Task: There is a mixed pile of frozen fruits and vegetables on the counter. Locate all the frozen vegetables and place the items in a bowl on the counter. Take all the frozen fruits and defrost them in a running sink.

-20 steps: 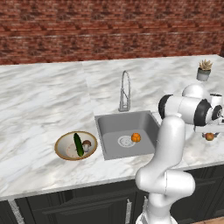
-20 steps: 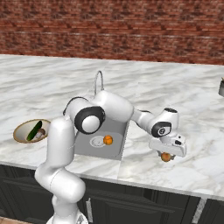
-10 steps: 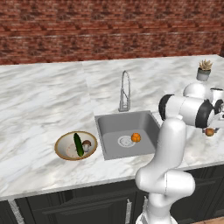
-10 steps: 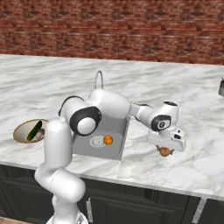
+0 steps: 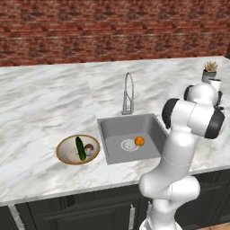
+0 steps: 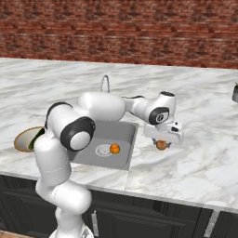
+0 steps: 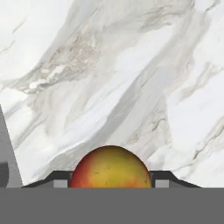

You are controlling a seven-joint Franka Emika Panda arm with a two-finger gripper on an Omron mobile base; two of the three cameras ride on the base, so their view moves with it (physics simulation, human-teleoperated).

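Fruits: one (image 6: 161, 144) clawed; one (image 6: 114, 148) apparently sunk.

Both base views look down across the sink (image 5: 130, 137) from the same side; hand view faces the counter (image 7: 109, 78) closely.

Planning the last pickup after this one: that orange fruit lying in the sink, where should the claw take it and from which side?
Grip the orange fruit across its widest middle, coming straight down from above. It is small and round, so any pair of opposite sides serves, and it lies on the sink floor beside the drain, where the basin walls probably block a sideways approach. The claw is now shut on another fruit.
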